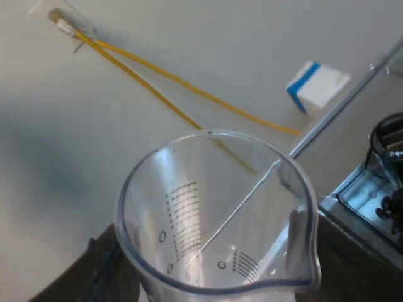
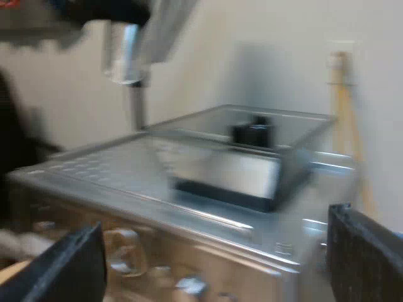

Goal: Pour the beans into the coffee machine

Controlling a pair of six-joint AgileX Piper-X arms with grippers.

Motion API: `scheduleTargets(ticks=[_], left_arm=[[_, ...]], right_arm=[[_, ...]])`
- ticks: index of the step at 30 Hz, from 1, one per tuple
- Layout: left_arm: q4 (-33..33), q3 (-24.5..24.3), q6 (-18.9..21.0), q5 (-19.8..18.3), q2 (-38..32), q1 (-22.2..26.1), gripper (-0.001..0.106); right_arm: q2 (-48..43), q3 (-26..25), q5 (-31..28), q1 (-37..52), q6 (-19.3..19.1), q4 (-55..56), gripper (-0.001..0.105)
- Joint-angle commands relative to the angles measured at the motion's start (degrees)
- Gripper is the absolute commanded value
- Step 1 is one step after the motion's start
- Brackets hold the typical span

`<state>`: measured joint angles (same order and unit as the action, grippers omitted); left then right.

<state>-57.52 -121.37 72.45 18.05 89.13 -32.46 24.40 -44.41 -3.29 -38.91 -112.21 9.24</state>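
While the measuring glass [image 1: 214, 214] is held up near the espresso machine [image 1: 359, 220], the bean hopper [image 2: 252, 157] stands on the machine's top.
The left end effector [image 1: 214, 280] grips the measuring glass low down, spout turned toward the machine, its clear wall and printed scale showing. The right end effector [image 2: 211, 233] is wide, black fingers [image 2: 69, 267] well apart at the machine's front edge, with the clear hopper beyond them.

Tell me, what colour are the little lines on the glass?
The lines are black, on the clear glass; the left wrist view shows them best.
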Motion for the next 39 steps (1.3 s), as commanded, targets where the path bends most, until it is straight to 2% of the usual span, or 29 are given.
scheduleTargets(ticks=[1, 3, 7, 10, 15, 17, 18, 20, 26, 27, 29, 31, 34, 35, 38, 39], left_arm=[[-2.5, -0.3, 4.7, -1.1, -3.4, 1.2, 0.025], [-3.7, -0.3, 6.4, -2.6, -4.9, 2.1, 0.025], [-5.7, 0.0, 10.0, -9.2, -8.6, 5.8, 0.025], [-5.7, 1.0, 10.1, -12.6, -11.4, 8.8, 0.025], [-5.7, 4.2, 10.1, -13.5, -16.5, 14.6, 0.025], [-5.6, 7.0, 10.1, -17.0, -19.3, 18.3, 0.025], [-5.5, 7.5, 10.1, -17.6, -19.8, 18.9, 0.025], [-4.7, 10.9, 10.1, -20.4, -22.4, 22.5, 0.025], [-0.6, 19.2, 12.6, -27.0, -28.1, 31.1, 0.025], [0.4, 21.9, 12.8, -28.8, -29.6, 33.4, 0.025], [2.4, 26.3, 13.4, -30.3, -32.0, 36.5, 0.025], [3.3, 28.4, 13.5, -30.8, -33.1, 37.7, 0.025], [6.3, 37.3, 14.2, -32.0, -37.2, 41.4, 0.025], [6.7, 38.3, 14.3, -32.4, -37.9, 42.0, 0.025], [11.3, 46.8, 16.5, -35.4, -41.4, 44.4, 0.025], [11.6, 47.3, 16.6, -35.6, -41.6, 44.6, 0.025]], right_arm=[[-0.4, -0.6, 5.2, -0.1, -0.8, -0.3, 0.072], [-0.4, -0.8, 6.2, -0.1, -0.7, -0.3, 0.072], [-0.4, -2.0, 11.5, -0.1, 0.7, 0.5, 0.072], [-0.4, -3.1, 13.5, -0.1, 1.5, 3.5, 0.072], [-0.4, -3.4, 17.6, -0.1, 2.0, 7.9, 0.072], [0.4, -3.4, 19.9, -0.1, 3.1, 9.8, 0.072], [0.8, -3.4, 20.8, -0.1, 3.2, 10.0, 0.072], [2.6, -3.4, 24.7, -0.1, 3.2, 10.3, 0.072], [6.0, -3.4, 26.7, -0.1, 4.1, 10.3, 0.072], [7.0, -3.4, 27.9, -0.3, 4.4, 10.3, 0.072], [8.2, -3.2, 28.2, -1.4, 4.4, 10.3, 0.072], [8.7, -3.2, 28.2, -2.3, 4.4, 10.5, 0.072], [10.8, -2.8, 27.4, -7.1, 4.3, 10.8, 0.072], [11.3, -2.5, 27.0, -8.1, 4.3, 10.8, 0.072], [13.7, -0.3, 21.7, -14.0, 4.3, 10.7, 0.072], [14.0, 0.0, 20.3, -14.7, 4.3, 10.7, 0.072]])
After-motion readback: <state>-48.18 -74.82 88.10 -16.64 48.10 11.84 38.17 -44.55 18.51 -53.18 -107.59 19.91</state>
